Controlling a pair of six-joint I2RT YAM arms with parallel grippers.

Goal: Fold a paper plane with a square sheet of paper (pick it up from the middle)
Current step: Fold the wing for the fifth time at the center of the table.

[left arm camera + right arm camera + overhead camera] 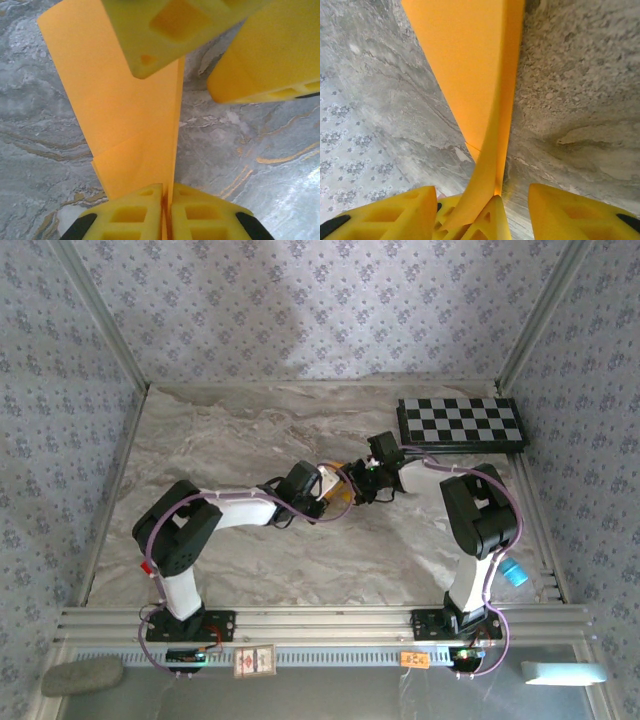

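From above, the thin orange-yellow paper sheet point(340, 500) sits mid-way on the grey marble counter point(230, 440), where both arms meet. Left wrist: the left claw point(166, 215) squeezes tight on its folded end. Right wrist: the right claw point(481, 200) stands apart — paper runs between.

**Top view:** soft, diffuse overhead light leaves the marble table point(250, 430) moderately bright, with faint, blurred shadows under the arms, a paler patch on the back wall point(300, 300), and low overall sharpness. **Wrist views:** the folded paper point(120, 115) is evenly lit, matte and saturated, a thin shadow running along its crease. The fingers point(135, 217) of the left gripper point(166, 195) and of the right gripper point(482, 195), close to the lens, are soft in focus, and the table surface looks grainy.
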